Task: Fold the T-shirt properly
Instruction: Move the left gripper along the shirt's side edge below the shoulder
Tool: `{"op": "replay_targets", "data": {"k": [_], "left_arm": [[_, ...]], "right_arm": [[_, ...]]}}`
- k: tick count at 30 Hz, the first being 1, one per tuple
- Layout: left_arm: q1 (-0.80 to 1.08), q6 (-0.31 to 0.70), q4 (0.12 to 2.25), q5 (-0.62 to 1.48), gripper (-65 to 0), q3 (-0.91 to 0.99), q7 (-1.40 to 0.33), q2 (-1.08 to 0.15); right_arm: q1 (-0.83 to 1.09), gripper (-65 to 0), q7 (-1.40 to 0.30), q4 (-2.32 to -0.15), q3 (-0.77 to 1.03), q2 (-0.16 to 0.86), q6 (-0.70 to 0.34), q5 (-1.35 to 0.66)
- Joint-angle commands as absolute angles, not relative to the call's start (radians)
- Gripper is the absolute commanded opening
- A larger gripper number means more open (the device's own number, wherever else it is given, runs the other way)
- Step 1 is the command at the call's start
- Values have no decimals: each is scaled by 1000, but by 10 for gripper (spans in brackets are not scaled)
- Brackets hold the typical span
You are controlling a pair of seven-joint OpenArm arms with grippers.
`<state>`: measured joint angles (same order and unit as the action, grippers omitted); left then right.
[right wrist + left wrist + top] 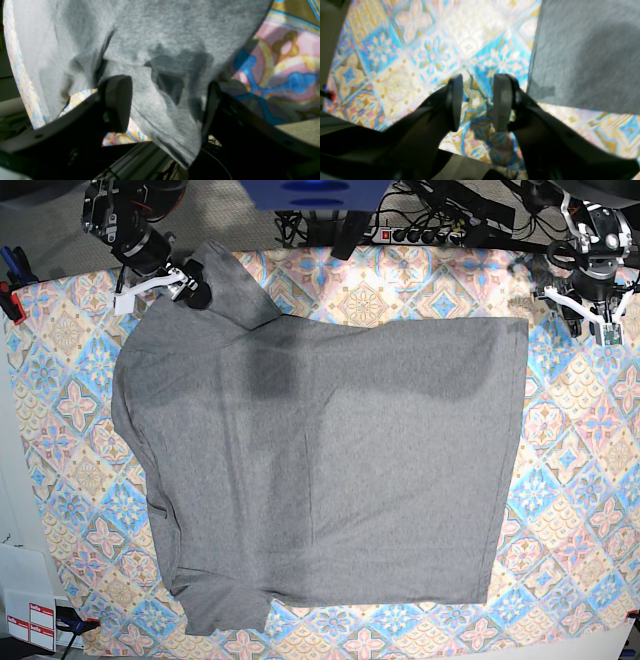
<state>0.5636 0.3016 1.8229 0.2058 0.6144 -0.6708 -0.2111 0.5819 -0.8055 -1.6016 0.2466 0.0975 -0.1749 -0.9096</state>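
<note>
- Left wrist view: the left gripper (477, 101), two black fingers, hangs with its jaws apart and nothing between them, only the pastel diamond-patterned tablecloth (402, 65) under the gap. The plain heather-grey cotton T-shirt (585, 52) lies just beside the jaws, off toward this view's right, its straight edge and corner close to one finger but not touching it.
- Right wrist view: the right gripper (166, 102) has its jaws apart as well, and a bunched fold of the grey cloth drapes down through the gap. One finger (117, 100) touches the fabric; whether the pads actually pinch it cannot be told.
- Base view: the shirt is spread flat across the middle of the desk, its long axis running between the desk's left and right edges. The right gripper sits at the shirt's sleeve by the far left corner; the left gripper hovers off the cloth near the far right corner, so the right arm is the nearer.
- No brand, label or readable writing shows on the shirt.
</note>
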Motion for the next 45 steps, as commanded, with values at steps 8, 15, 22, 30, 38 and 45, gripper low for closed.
{"op": "replay_targets", "data": {"k": [8, 15, 22, 30, 38, 45], "left_arm": [[412, 545, 1753, 211, -454, 624, -840, -282], [348, 698, 1750, 213, -449, 631, -1024, -277], [275, 698, 1543, 213, -447, 711, -1063, -286], [226, 698, 1374, 217, -447, 711, -1056, -306], [194, 698, 1372, 217, -447, 710, -1053, -305], [153, 698, 1371, 208, -447, 702, -1058, -277]], "right_arm": [[590, -257, -826, -1604, 243, 101, -168, -900], [591, -257, -826, -1606, 243, 104, -168, -900], [595, -257, -828, -1610, 243, 104, -168, -900], [595, -257, -828, -1612, 243, 104, -168, -900], [596, -257, -829, -1612, 243, 105, -168, -900], [596, -257, -829, -1612, 242, 105, -168, -900]]}}
